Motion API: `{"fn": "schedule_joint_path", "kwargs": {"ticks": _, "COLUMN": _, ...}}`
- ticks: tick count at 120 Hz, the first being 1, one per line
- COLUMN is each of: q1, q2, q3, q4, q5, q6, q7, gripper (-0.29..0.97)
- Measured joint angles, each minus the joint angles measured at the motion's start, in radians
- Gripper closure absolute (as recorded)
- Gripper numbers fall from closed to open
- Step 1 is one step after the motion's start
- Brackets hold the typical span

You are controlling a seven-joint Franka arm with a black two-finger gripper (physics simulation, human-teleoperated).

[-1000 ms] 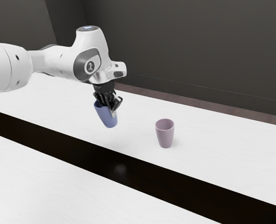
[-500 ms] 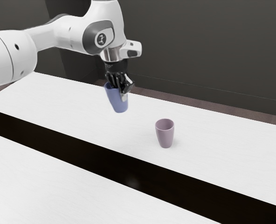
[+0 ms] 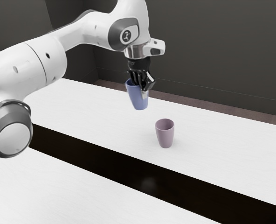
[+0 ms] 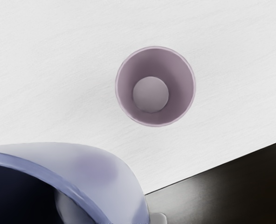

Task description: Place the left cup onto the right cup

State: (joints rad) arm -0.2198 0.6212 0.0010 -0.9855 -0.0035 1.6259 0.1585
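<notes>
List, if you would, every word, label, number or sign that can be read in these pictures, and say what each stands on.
There is no readable text in either view.
The round emblem on the arm is a small pale mark on a dark disc, too small to read.
The blue cup, the purple cup and the table are plain, with no labels.

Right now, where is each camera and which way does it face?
Exterior view: beside the table, looking across it; the arm enters from the exterior view's left, its gripper holding the blue cup higher than the purple cup.
Wrist view: rides on the gripper, looking down into the purple cup; the blue cup sits close beneath it.
Shared: both cups and the table.
</notes>
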Motion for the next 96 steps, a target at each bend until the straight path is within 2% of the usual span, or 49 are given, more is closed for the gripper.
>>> {"fn": "schedule_joint_path", "kwargs": {"ticks": 30, "q1": -0.014, "q2": 0.107, "q3": 0.002, "q4": 0.130, "q5": 0.000, "q6": 0.001, "q7": 0.003, "gripper": 0.78}}
{"fn": "schedule_joint_path", "kwargs": {"ticks": 96, "q1": -0.081, "q2": 0.238, "q3": 0.018, "q4": 0.230, "q5": 0.003, "q6": 0.064, "q7": 0.003, "gripper": 0.78}}
